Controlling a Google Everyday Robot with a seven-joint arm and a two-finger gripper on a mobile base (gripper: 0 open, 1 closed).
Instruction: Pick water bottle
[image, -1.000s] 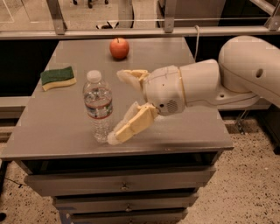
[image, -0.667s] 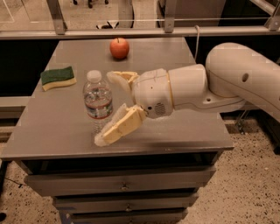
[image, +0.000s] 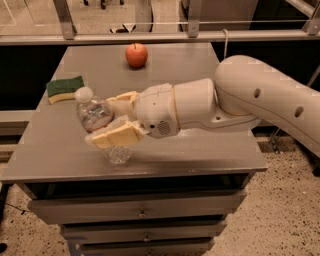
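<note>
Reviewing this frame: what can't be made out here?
Camera view, gripper closing on the tilted water bottle near the table's front-left:
1. Bottle's label band: covered by the near finger.
2. Whether its base touches the table: blurred.
3. The arm's far end: cut off by the right edge.

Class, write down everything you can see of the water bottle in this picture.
The water bottle is small, of clear ribbed plastic, with a white screw cap. It is tilted, cap leaning toward the green sponge, base low near the grey table front edge. The gripper is closing on its middle with cream fingers, covering part of it.
</note>
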